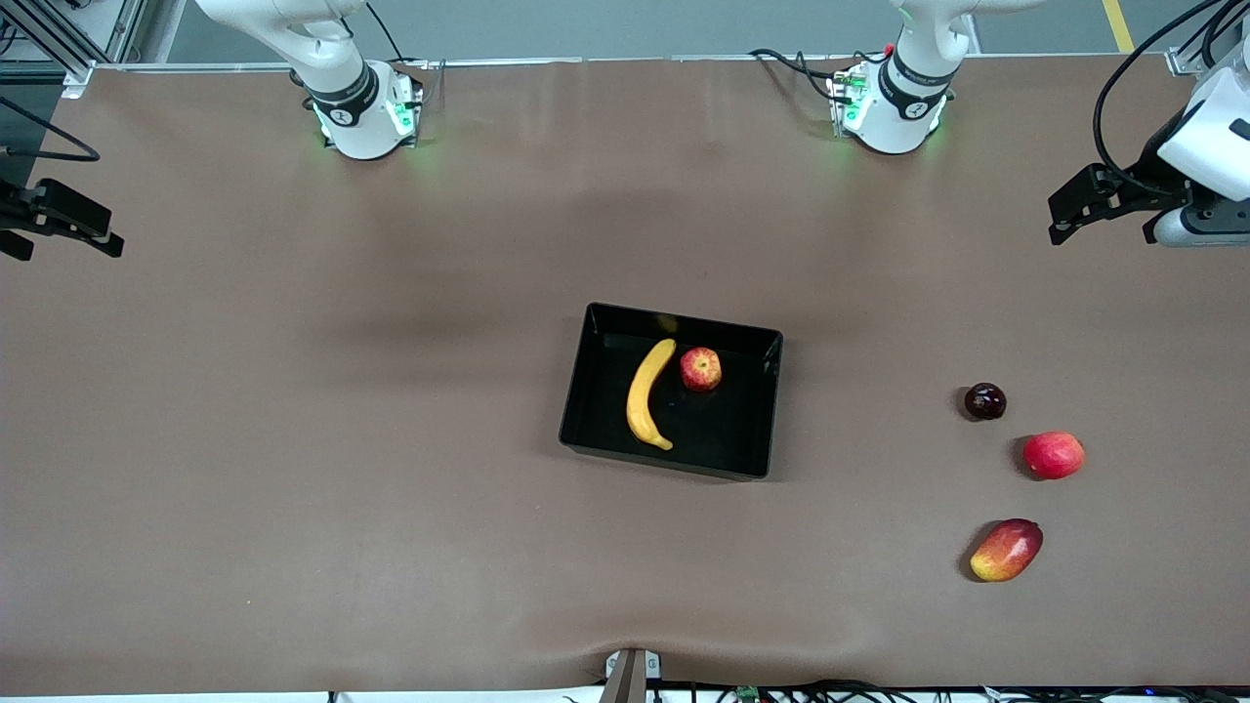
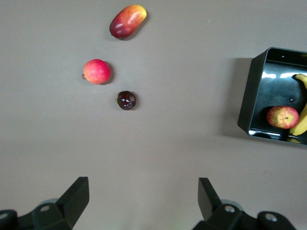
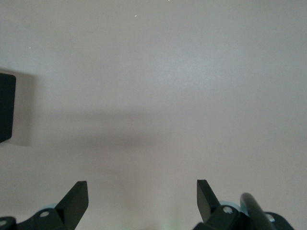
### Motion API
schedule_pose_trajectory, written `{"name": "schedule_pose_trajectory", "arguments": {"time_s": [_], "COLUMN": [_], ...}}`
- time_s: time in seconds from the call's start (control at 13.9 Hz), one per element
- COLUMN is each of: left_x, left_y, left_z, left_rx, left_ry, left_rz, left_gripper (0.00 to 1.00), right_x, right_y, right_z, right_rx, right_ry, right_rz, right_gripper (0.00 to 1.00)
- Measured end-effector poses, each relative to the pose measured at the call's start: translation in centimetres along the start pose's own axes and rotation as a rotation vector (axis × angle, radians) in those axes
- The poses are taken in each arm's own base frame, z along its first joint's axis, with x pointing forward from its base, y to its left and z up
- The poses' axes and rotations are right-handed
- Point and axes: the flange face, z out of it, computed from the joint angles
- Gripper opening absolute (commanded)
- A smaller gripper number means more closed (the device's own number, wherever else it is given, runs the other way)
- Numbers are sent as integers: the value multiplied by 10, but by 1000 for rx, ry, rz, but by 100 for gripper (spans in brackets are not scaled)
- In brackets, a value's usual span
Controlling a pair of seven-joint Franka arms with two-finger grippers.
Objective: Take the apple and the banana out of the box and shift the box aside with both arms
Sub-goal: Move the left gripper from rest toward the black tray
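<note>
The black box [image 1: 576, 391] stands mid-table. The yellow banana [image 1: 646, 394] and the small red apple [image 1: 700, 369] lie side by side in it. The left wrist view shows one end of the box [image 2: 248, 103] with the apple [image 2: 283, 117] and part of the banana [image 2: 302, 122]. My left gripper [image 1: 1104, 220] hangs open and empty over the left arm's end of the table; its wrist view shows it [image 2: 144, 184] over bare cloth. My right gripper [image 1: 61, 234] is open and empty over the right arm's end [image 3: 142, 187]. A box corner [image 3: 5, 108] shows in its view.
Three fruits lie on the table toward the left arm's end: a dark round fruit [image 1: 984, 401], a pinkish-red round fruit [image 1: 1054, 455] and a red-and-yellow mango [image 1: 1007, 550], nearest the front camera. All three show in the left wrist view [image 2: 127, 100] [image 2: 97, 71] [image 2: 127, 21]. Brown cloth covers the table.
</note>
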Motion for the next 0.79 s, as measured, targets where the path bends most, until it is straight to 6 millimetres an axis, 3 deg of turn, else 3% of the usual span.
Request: {"name": "schedule_pose_trajectory", "arguments": {"time_s": [0.58, 0.79], "left_x": [5, 14], "left_y": [-1, 45], "left_z": [-5, 26], "left_rx": [-2, 0], "left_ry": [-10, -78], "left_rz": [-1, 59], "left_gripper": [100, 100], "right_x": [0, 0], "right_y": [4, 5], "right_z": [0, 0], "right_rx": [0, 0], "right_ry": [4, 5], "right_rz": [7, 9], "right_gripper": [100, 100]}}
